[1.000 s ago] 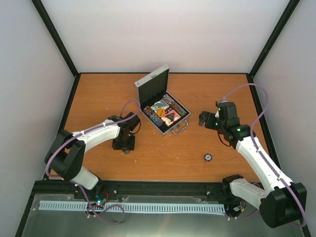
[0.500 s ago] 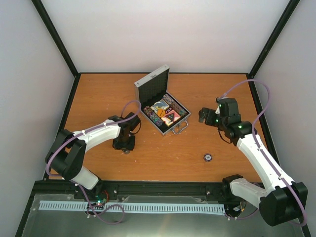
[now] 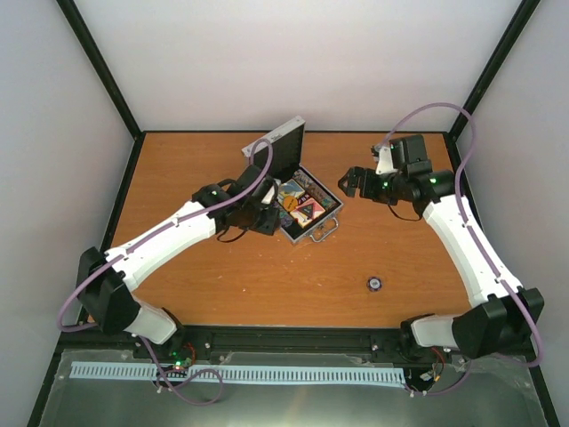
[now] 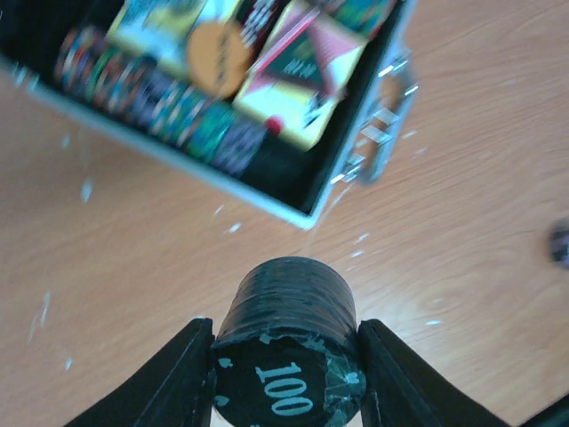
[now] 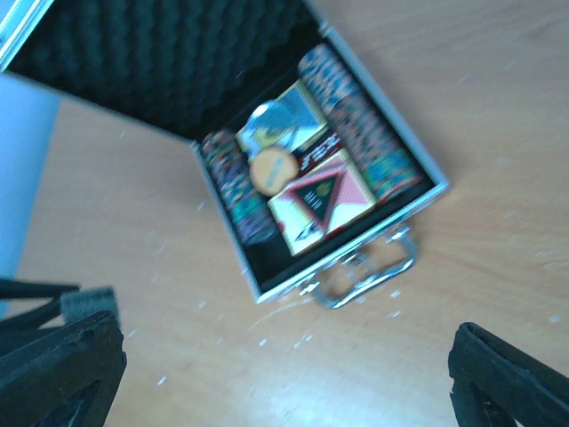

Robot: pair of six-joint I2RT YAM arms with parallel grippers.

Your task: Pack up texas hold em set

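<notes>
The silver case (image 3: 313,222) lies open at the table's centre back, its lid (image 3: 274,151) upright. It holds rows of multicoloured chips (image 5: 233,182), card boxes (image 5: 316,200) and an orange disc (image 5: 270,169). My left gripper (image 3: 267,219) is at the case's near left corner, shut on a stack of black chips (image 4: 289,298) marked 100. The stack hangs above the wood just short of the case rim (image 4: 178,160). My right gripper (image 3: 348,182) is wide open and empty, raised to the right of the case. Its fingers (image 5: 62,365) are short of the case handle (image 5: 364,271).
One loose chip (image 3: 374,284) lies on the wood at the near right, also at the edge of the left wrist view (image 4: 561,245). Black frame posts and white walls close in the table on three sides.
My left gripper has lifted off the table at the near left and moved right and back to the case. My right gripper has moved back and left, closer to the case.
</notes>
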